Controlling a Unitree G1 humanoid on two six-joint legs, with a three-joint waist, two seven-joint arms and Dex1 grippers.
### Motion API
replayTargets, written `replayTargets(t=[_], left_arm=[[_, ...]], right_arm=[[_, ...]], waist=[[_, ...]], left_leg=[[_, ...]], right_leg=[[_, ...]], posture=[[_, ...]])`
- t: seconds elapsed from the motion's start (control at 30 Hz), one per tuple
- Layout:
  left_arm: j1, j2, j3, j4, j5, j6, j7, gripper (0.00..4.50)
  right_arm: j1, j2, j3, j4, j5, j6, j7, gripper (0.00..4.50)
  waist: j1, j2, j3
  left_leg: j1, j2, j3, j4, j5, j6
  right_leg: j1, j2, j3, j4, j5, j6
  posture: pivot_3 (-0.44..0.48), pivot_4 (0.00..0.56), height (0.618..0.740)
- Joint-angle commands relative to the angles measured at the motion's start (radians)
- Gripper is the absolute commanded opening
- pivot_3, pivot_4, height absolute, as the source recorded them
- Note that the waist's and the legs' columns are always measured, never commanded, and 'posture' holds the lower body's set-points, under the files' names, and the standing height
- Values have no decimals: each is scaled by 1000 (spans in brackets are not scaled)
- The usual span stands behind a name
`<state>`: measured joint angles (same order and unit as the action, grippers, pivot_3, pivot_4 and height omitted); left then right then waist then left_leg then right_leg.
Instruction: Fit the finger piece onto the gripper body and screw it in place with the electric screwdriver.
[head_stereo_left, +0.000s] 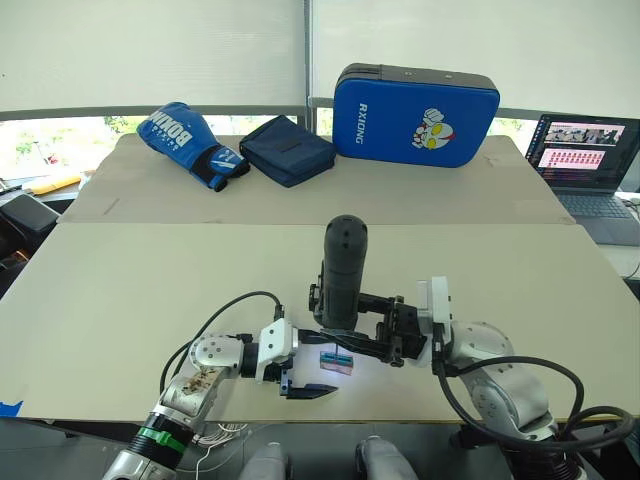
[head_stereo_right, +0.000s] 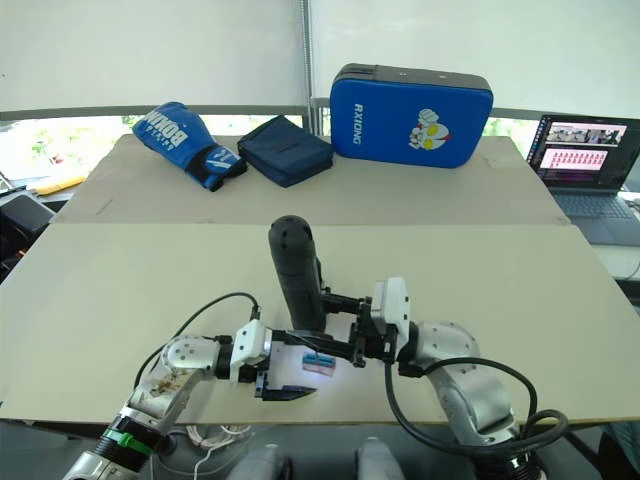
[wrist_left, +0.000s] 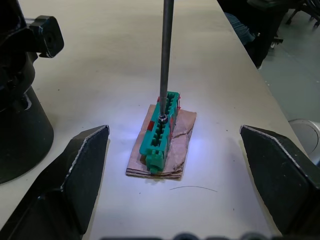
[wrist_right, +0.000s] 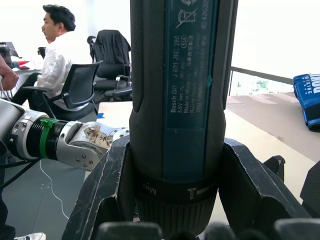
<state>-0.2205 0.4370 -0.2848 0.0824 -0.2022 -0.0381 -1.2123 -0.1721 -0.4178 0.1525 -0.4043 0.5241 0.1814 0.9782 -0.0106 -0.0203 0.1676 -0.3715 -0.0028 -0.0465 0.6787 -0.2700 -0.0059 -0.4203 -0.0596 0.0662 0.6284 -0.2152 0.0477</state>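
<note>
The electric screwdriver (head_stereo_left: 343, 268) stands upright near the table's front edge, with my right gripper (head_stereo_left: 348, 326) shut on its thick black body (wrist_right: 180, 100). Its thin metal bit (wrist_left: 165, 50) points down and its tip rests on a green-topped tan block (wrist_left: 161, 132) lying on the table. My left gripper (wrist_left: 173, 131) is open, level with the tabletop, one finger on each side of that block and touching neither it nor the bit. The finger piece and the gripper body are out of view.
At the table's far side lie a blue boxing glove (head_stereo_left: 190, 140), a navy pouch (head_stereo_left: 288, 150) and a blue strike pad (head_stereo_left: 415, 115). A laptop (head_stereo_left: 585, 155) stands at the far right. A seated person (wrist_right: 55, 55) is off to the side.
</note>
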Motion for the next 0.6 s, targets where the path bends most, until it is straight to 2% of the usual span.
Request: replayTargets(t=[0.03,0.6], left_arm=[[18,-7,-31,-4,2,17,0,4412],[3,-7,-14,55,1,-15,-6,4412]], right_arm=[[-3,-12,-7,-21,5,1,0,1905],[-13,-31,35,-32,-8,62,-20,1905]], waist=[[0,0,0],[0,0,-3]], left_leg=[[0,0,0,0,0,0],[1,0,0,0,0,0]], right_leg=[[0,0,0,0,0,0],[1,0,0,0,0,0]], posture=[[0,150,740],[0,150,740]])
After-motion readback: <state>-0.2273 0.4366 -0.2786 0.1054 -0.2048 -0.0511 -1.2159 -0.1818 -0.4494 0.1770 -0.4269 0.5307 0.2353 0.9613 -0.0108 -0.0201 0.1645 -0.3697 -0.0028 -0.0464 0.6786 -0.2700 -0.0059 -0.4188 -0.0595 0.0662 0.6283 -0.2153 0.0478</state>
